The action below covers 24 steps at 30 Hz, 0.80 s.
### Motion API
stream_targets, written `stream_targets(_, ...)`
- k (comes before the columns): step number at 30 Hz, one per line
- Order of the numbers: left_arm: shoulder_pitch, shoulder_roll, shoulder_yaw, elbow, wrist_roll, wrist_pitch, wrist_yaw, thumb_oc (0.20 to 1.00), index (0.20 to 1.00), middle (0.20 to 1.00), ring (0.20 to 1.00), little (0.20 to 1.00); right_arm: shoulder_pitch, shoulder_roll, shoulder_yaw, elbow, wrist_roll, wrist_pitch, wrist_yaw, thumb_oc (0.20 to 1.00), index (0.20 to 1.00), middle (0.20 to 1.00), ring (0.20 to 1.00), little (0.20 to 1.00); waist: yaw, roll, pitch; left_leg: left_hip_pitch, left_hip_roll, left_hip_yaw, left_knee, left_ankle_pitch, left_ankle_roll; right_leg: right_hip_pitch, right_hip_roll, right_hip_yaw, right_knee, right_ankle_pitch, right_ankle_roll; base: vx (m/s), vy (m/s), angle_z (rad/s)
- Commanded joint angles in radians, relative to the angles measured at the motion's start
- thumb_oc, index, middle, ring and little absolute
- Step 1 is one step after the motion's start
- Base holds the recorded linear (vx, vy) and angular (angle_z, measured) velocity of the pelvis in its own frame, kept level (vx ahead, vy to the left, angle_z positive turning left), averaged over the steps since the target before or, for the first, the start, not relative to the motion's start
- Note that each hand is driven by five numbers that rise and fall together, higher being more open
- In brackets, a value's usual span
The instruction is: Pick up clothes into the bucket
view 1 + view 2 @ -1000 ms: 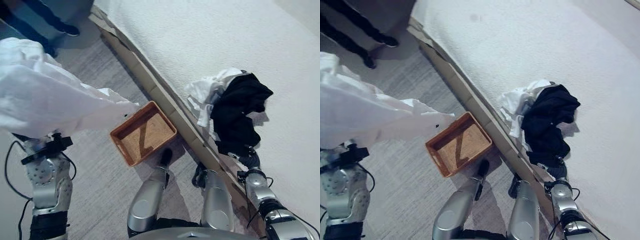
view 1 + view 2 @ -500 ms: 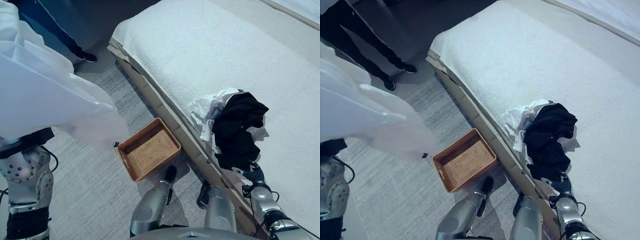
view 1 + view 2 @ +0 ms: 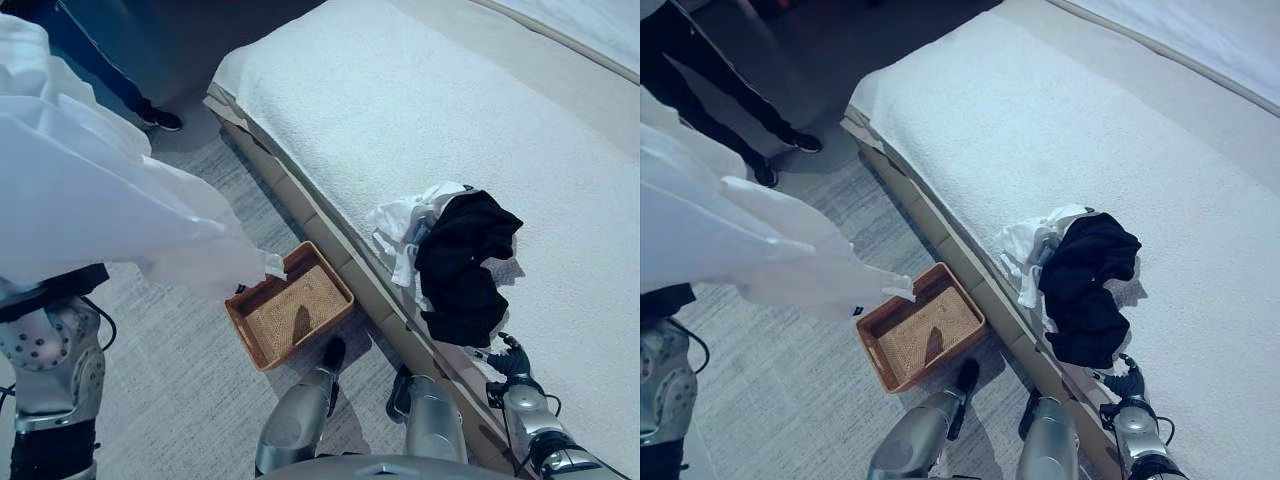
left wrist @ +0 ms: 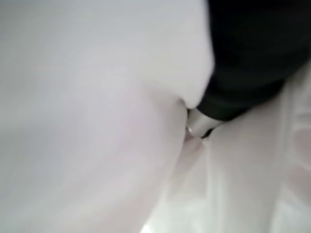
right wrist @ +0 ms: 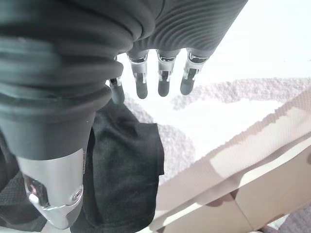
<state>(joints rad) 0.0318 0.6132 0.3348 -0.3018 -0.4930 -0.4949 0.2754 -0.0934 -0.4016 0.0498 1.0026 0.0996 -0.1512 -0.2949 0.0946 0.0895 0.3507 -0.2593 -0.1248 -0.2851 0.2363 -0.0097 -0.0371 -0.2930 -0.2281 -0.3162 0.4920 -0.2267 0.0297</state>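
At the near left, the left hand (image 4: pixel 201 125) is buried in a white garment (image 3: pixel 90 200) that drapes over it, so whether its fingers are clenched cannot be told; the cloth's tip hangs at the left rim of the brown wicker basket (image 3: pixel 290 315) on the grey floor (image 3: pixel 180 400). Near right, the right hand (image 5: pixel 160 77) hovers at the bed's edge with fingers straight and released, just beside a black garment (image 3: pixel 465 265). That lies against a crumpled white garment (image 3: pixel 405 220) on the bed (image 3: pixel 420 110). Farther left, a person's upper body is cut off.
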Motion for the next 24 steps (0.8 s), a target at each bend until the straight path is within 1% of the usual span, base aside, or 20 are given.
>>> stream_targets(1, 0.012, 0.041, 0.043, 0.021, -0.031, -0.012, -0.034, 0.2, 0.2, 0.2, 0.2, 0.2, -0.022, -0.004, -0.005, -0.017, -0.003, -0.019, -0.011, 1.0, 1.0, 1.0, 1.0, 1.0, -0.032, -0.006, 0.018, -0.006, 0.039, 0.006, -0.023, -0.004, -0.023, 0.089, -0.023, 0.055, -0.135, 0.075, 0.062, -0.02, 0.007, -0.13)
stream_targets(5, 0.015, 0.024, -0.005, 0.059, -0.053, 0.012, -0.073, 0.2, 0.2, 0.2, 0.2, 0.2, -0.022, -0.004, -0.017, -0.034, 0.003, -0.021, -0.016, 1.0, 1.0, 1.0, 1.0, 1.0, -0.042, -0.017, 0.027, -0.019, 0.042, 0.013, -0.024, 0.005, -0.022, 0.074, -0.019, 0.061, -0.141, 0.088, 0.062, -0.01, 0.012, -0.05)
stream_targets(9, 0.019, 0.011, -0.063, 0.095, -0.086, 0.036, -0.125, 0.2, 0.2, 0.2, 0.2, 0.2, -0.02, 0.004, -0.022, -0.063, 0.009, -0.025, -0.018, 1.0, 1.0, 1.0, 1.0, 1.0, -0.051, -0.029, 0.038, -0.024, 0.048, 0.028, -0.019, -0.002, -0.021, 0.06, -0.016, 0.08, -0.139, 0.089, 0.063, 0.0, 0.021, -0.08)
stream_targets(10, 0.018, 0.005, -0.076, 0.098, -0.09, 0.039, -0.132, 0.2, 0.2, 0.2, 0.2, 0.2, -0.022, 0.006, -0.024, -0.074, 0.012, -0.028, -0.02, 1.0, 1.0, 1.0, 1.0, 1.0, -0.056, -0.032, 0.04, -0.029, 0.049, 0.029, -0.022, 0.005, -0.02, 0.055, -0.014, 0.081, -0.145, 0.097, 0.063, -0.01, 0.026, -0.19)
stream_targets(12, 0.014, -0.006, -0.096, 0.107, -0.1, 0.044, -0.141, 0.2, 0.2, 0.2, 0.2, 0.2, -0.021, 0.01, -0.025, -0.083, 0.016, -0.03, -0.021, 1.0, 1.0, 1.0, 1.0, 1.0, -0.058, -0.036, 0.046, -0.029, 0.05, 0.036, -0.015, -0.002, -0.02, 0.051, -0.013, 0.088, -0.139, 0.092, 0.063, 0.0, 0.011, -0.2)
stream_targets(15, 0.009, -0.022, -0.147, 0.125, -0.108, 0.062, -0.165, 0.2, 0.2, 0.2, 0.2, 0.2, -0.025, 0.018, -0.029, -0.143, 0.03, -0.045, -0.023, 1.0, 1.0, 1.0, 1.0, 1.0, -0.076, -0.048, 0.059, -0.046, 0.056, 0.047, -0.013, 0.004, -0.018, 0.031, -0.009, 0.1, -0.147, 0.106, 0.066, -0.01, 0.035, -0.1)
stream_targets(16, 0.009, -0.021, -0.147, 0.127, -0.109, 0.061, -0.166, 0.2, 0.2, 0.2, 0.2, 0.2, -0.024, 0.018, -0.029, -0.144, 0.03, -0.044, -0.023, 1.0, 1.0, 1.0, 1.0, 1.0, -0.074, -0.049, 0.061, -0.043, 0.056, 0.049, -0.009, -0.002, -0.019, 0.032, -0.009, 0.102, -0.141, 0.099, 0.065, -0.01, 0.033, -0.22)
stream_targets(18, 0.001, -0.022, -0.16, 0.143, -0.118, 0.064, -0.17, 0.2, 0.2, 0.2, 0.2, 0.2, -0.03, 0.023, -0.025, -0.165, 0.036, -0.051, -0.025, 1.0, 1.0, 1.0, 1.0, 1.0, -0.082, -0.058, 0.065, -0.051, 0.062, 0.061, -0.015, 0.004, -0.017, 0.017, -0.001, 0.113, -0.154, 0.115, 0.067, 0.0, 0.024, -0.25)
stream_targets(24, -0.009, -0.038, -0.182, 0.161, -0.132, 0.066, -0.175, 0.2, 0.2, 0.2, 0.2, 0.2, -0.039, 0.027, -0.023, -0.197, 0.033, -0.058, -0.037, 1.0, 1.0, 1.0, 1.0, 1.0, -0.091, -0.071, 0.072, -0.06, 0.07, 0.077, -0.017, 0.003, -0.017, 0.004, 0.007, 0.129, -0.172, 0.127, 0.07, 0.01, 0.012, -0.17)
